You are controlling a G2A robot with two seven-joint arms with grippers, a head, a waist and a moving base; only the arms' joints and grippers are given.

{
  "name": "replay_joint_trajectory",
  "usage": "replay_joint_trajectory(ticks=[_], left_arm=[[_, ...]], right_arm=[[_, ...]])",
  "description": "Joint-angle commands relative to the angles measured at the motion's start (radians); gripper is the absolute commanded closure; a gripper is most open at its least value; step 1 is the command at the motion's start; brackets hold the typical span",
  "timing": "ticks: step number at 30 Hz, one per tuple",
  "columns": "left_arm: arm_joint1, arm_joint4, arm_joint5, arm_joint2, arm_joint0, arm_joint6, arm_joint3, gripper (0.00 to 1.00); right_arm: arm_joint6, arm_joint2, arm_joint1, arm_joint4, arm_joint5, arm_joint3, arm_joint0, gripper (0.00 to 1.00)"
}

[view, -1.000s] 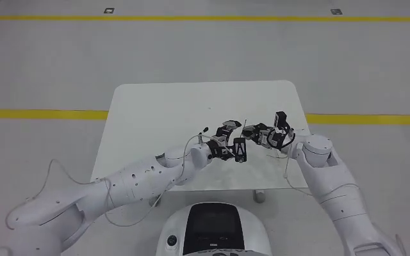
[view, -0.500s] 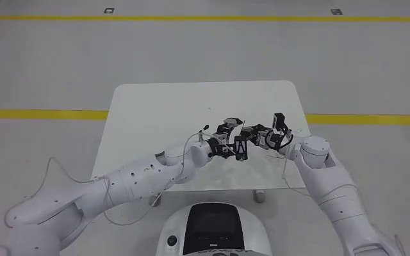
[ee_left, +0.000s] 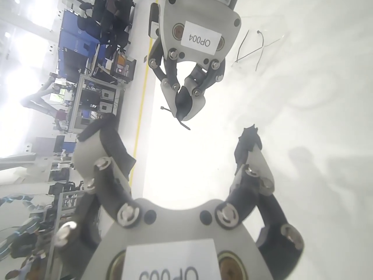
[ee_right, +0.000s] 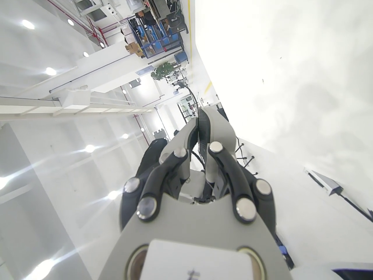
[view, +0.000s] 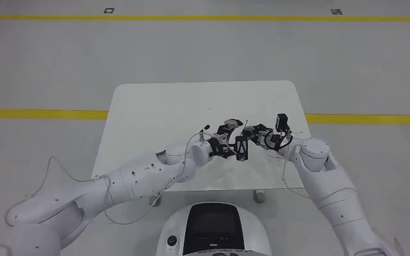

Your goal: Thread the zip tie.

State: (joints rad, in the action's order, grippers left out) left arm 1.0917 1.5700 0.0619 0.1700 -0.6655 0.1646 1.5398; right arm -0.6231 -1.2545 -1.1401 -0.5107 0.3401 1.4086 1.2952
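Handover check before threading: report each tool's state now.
Left tool: open, empty.
Right tool: closed, holding the zip tie.

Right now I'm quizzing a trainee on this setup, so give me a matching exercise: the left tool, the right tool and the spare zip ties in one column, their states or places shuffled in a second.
Column one
1. left tool
2. right tool
3. spare zip ties

Column two
A. lying loose on the table
B. shut on a zip tie
C. open, holding nothing

Pairs: 1-C, 2-B, 3-A.
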Motion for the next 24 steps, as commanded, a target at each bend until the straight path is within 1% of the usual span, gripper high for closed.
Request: replay_joint_trajectory(ticks=[1,2,3,4,5,6,7,9,11,12,17,22,24], left_arm=[[0.002,0.0,0.004,0.0,0.002,0.004,0.0,0.59],[0.003,0.0,0.012,0.0,0.003,0.008,-0.001,0.63],[0.004,0.0,0.017,0.0,0.003,0.012,-0.003,0.65],[0.005,0.0,0.021,0.0,0.003,0.016,-0.005,0.71],[0.007,0.0,0.022,0.0,0.002,0.018,-0.008,0.73],[0.008,0.0,0.022,0.0,0.002,0.018,-0.01,0.73],[0.009,0.0,0.024,0.0,0.001,0.018,-0.012,0.76],[0.012,0.0,0.026,0.0,0.0,0.021,-0.014,0.78],[0.014,0.0,0.029,0.0,0.002,0.024,-0.015,0.83],[0.015,0.0,0.032,0.0,0.003,0.028,-0.015,0.84],[0.019,0.0,0.034,0.0,0.006,0.039,-0.015,0.82],[0.022,0.0,0.041,0.0,0.009,0.051,-0.017,0.77],[0.023,0.0,0.045,0.0,0.011,0.056,-0.017,0.78]], right_arm=[[0.026,0.003,0.0,0.01,0.0,0.015,0.007,1.0],[0.037,0.006,-0.001,0.01,0.0,0.024,0.012,1.0],[0.042,0.007,-0.001,0.009,0.0,0.028,0.014,1.0],[0.046,0.009,-0.001,0.009,0.0,0.031,0.016,1.0],[0.051,0.01,0.0,0.009,0.0,0.033,0.017,1.0],[0.053,0.011,0.0,0.009,0.0,0.034,0.018,1.0],[0.054,0.012,0.0,0.008,0.0,0.035,0.019,1.0],[0.057,0.015,0.0,0.009,0.0,0.037,0.02,1.0],[0.06,0.016,0.001,0.009,0.0,0.039,0.02,1.0],[0.061,0.016,0.001,0.008,0.0,0.041,0.021,1.0],[0.057,0.015,0.003,0.004,0.0,0.045,0.023,1.0],[0.045,0.013,0.005,-0.002,0.0,0.051,0.026,1.0],[0.042,0.012,0.006,-0.004,0.0,0.056,0.029,1.0]])
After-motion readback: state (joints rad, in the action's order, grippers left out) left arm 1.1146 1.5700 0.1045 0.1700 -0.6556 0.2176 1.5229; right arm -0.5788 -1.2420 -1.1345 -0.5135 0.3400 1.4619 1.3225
